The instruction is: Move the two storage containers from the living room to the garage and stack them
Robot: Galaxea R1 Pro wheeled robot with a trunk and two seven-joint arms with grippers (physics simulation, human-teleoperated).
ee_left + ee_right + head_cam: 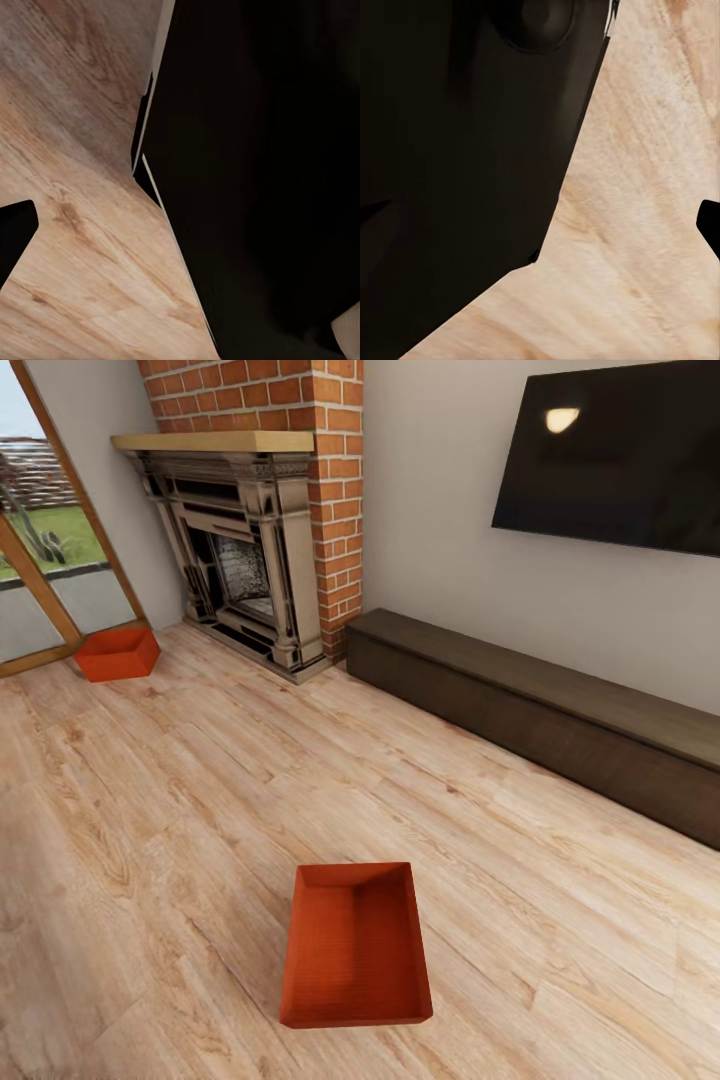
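Two storage containers rest on plank floor (180, 810): near bin (355, 950) at lower centre, far bin (117, 653) at upper left, awaiting pickup. My fingers' opening: cannot tell.

Pale wood plank floor (200, 800); red-brick fireplace (260, 550) beside glass door (40, 550); black TV (620, 455) on white wall above low dark cabinet (560, 720).

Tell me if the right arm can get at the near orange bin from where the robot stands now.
Probably yes. The near bin lies open-topped on bare wood floor just ahead, with nothing beside or over it. The far bin by the fireplace looks well out of range.
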